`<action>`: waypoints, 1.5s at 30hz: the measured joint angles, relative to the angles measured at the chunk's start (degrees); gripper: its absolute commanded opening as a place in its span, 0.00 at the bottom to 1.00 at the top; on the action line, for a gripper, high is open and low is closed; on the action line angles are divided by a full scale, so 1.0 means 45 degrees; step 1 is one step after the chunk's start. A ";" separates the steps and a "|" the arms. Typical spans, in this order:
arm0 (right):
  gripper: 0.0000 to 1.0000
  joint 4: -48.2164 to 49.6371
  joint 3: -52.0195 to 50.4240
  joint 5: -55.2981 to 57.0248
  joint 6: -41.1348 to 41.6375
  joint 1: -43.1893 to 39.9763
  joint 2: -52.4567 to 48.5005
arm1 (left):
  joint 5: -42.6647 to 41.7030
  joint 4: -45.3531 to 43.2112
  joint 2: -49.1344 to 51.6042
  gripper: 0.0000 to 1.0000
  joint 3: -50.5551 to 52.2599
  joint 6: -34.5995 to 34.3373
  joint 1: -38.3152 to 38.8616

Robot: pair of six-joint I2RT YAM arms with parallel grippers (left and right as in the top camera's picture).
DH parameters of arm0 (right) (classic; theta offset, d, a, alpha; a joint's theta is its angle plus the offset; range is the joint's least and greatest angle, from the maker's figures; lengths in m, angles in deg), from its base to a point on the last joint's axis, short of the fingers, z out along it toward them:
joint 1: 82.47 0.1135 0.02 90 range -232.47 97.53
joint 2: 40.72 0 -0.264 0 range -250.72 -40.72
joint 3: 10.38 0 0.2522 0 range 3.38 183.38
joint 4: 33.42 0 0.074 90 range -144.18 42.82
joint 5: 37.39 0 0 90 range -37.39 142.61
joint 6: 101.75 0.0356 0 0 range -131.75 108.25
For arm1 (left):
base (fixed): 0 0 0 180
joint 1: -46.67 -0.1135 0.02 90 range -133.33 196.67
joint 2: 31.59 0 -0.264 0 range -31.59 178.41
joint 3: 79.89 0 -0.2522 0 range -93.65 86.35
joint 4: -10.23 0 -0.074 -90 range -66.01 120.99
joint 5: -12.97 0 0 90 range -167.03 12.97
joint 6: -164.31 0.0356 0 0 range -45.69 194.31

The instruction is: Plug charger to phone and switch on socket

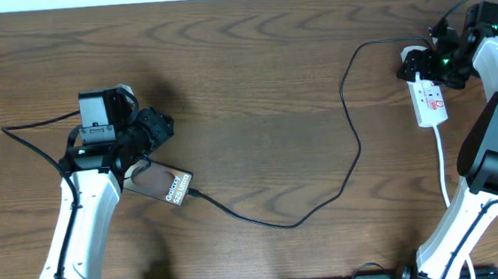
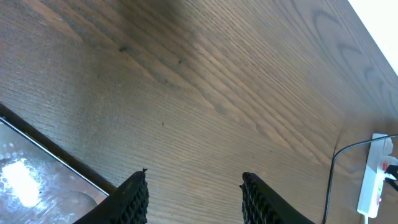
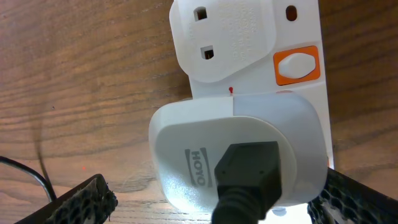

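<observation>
wooden table [image 1: 243, 69] under phone [image 1: 168, 187], charger [image 1: 358, 144], socket [image 1: 429, 103]

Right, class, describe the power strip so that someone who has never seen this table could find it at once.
Start at the right side of the wooden table, by the right gripper. The socket lies there: a narrow white strip with red-orange marks, unlike the thin black charger winding beside it.

White socket [image 3: 224, 43], orange switch [image 3: 297, 65]
</observation>
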 measured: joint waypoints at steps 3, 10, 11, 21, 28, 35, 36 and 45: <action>0.92 0.0000 0.0024 -0.0165 0.0083 -0.0058 -0.0034 | 0.0000 0.0000 0.0000 0.46 0.0000 0.0000 0.0000; 0.91 -0.0097 0.0160 -0.0238 0.0175 -0.0073 -0.0117 | 0.0000 0.0000 0.0000 0.46 0.0000 0.0000 0.0000; 0.91 -0.0121 0.0170 -0.0228 0.0175 -0.0068 -0.0121 | 0.0000 0.0000 0.0000 0.46 0.0000 0.0000 0.0000; 0.89 -0.0199 0.0189 0.0228 0.0223 0.0131 -0.0126 | 0.0000 0.0063 0.0000 0.46 0.0000 0.0000 0.0000; 0.87 -0.0034 0.0078 0.0442 0.0316 0.0185 -0.0126 | 0.0000 0.0083 0.0000 0.46 0.0000 0.0000 0.0000; 0.87 0.0510 -0.0345 0.0379 0.0413 0.0180 0.0015 | 0.0000 0.0092 0.0000 0.46 0.0000 0.0000 0.0000; 0.87 0.0593 -0.0408 0.0369 0.0447 0.0180 0.0034 | 0.0000 0.0092 0.0000 0.46 0.0000 0.0000 0.0000; 0.86 0.1083 -0.0806 0.0413 0.0826 0.0180 0.0238 | 0.0000 0.0102 0.0000 0.46 0.0000 0.0000 0.0000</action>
